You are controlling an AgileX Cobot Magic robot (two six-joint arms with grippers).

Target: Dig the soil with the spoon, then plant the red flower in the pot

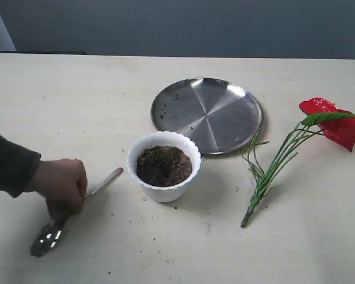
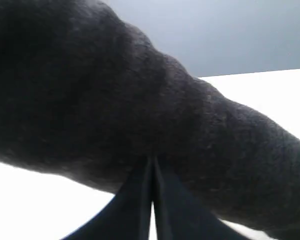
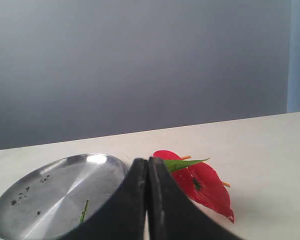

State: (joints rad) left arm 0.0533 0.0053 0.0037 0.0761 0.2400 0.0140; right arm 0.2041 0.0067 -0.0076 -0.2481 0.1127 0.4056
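Observation:
The white scalloped pot (image 1: 164,192) stands mid-table with dark soil (image 1: 163,165) inside. Left of it the silver spoon (image 1: 103,184) lies on the table, its bowl toward the front edge. A person's bare hand (image 1: 62,186) closes over the middle of its handle. The red flower (image 1: 337,124) lies on its side at the right, stems pointing toward the front. My left gripper (image 2: 153,160) is shut and empty, with a dark sleeve (image 2: 115,100) close in front. My right gripper (image 3: 148,162) is shut and empty, the red flower (image 3: 205,185) on the table beyond it. Neither gripper shows in the exterior view.
A large round steel plate (image 1: 207,113) with a few soil crumbs lies behind the pot; the right wrist view shows the plate (image 3: 55,192) beside the flower. Soil crumbs dot the table near the pot. A grey wall stands behind the table.

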